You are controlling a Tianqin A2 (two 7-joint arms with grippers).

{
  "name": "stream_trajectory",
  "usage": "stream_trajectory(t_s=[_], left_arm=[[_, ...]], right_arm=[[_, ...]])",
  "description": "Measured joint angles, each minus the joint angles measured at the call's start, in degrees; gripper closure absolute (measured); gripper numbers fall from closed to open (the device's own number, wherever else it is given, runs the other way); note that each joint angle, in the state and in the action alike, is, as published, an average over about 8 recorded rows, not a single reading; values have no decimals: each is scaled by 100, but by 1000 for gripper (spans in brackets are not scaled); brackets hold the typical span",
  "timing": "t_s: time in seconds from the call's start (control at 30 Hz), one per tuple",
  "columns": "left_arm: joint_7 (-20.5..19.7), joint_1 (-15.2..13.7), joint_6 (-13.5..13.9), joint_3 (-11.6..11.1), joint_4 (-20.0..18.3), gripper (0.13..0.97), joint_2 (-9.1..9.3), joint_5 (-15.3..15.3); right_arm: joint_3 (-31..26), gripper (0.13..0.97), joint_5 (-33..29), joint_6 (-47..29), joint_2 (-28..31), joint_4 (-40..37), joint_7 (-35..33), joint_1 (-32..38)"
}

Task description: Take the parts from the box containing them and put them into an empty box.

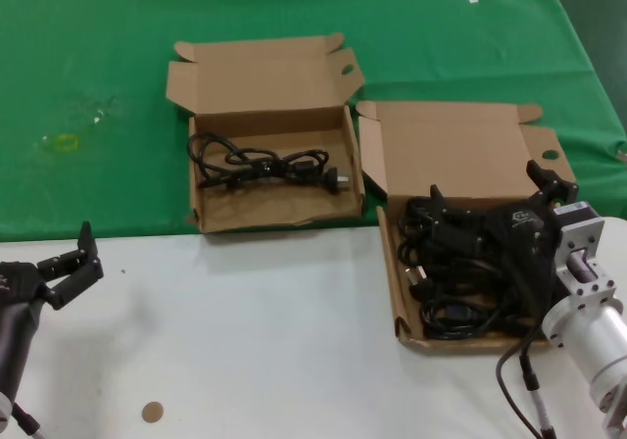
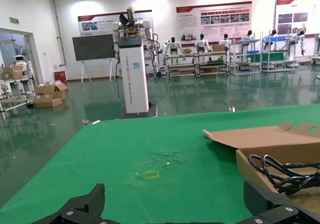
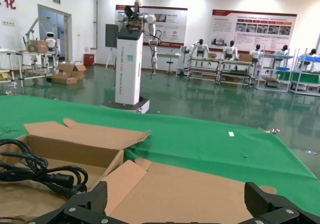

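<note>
The fuller box (image 1: 395, 292) stands at the right and holds a pile of several black power cords (image 1: 460, 272). My right gripper (image 1: 490, 192) hovers open and empty just above that pile. Its wrist view shows the open fingers (image 3: 92, 200) over this box's lid (image 3: 200, 189). The other box (image 1: 274, 216) lies left of it with one looped cord (image 1: 265, 163) inside, which also shows in the right wrist view (image 3: 37, 171) and the left wrist view (image 2: 280, 171). My left gripper (image 1: 73, 261) is parked open and empty at the front left, with its fingers (image 2: 90, 201) apart over the white tabletop.
A green cloth (image 1: 98, 96) covers the back of the table, with a yellowish mark (image 1: 64, 143) on it. The front is white tabletop (image 1: 265, 341) with a small brown disc (image 1: 151, 412). Both box lids stand open toward the back.
</note>
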Motion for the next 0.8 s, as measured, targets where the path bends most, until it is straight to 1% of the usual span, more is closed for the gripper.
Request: stream_trajectory(t_s=[0.8], left_arm=[[0,0,0,0,0,132,0,0]], right_arm=[[0,129,0,0,0,0,0,0]])
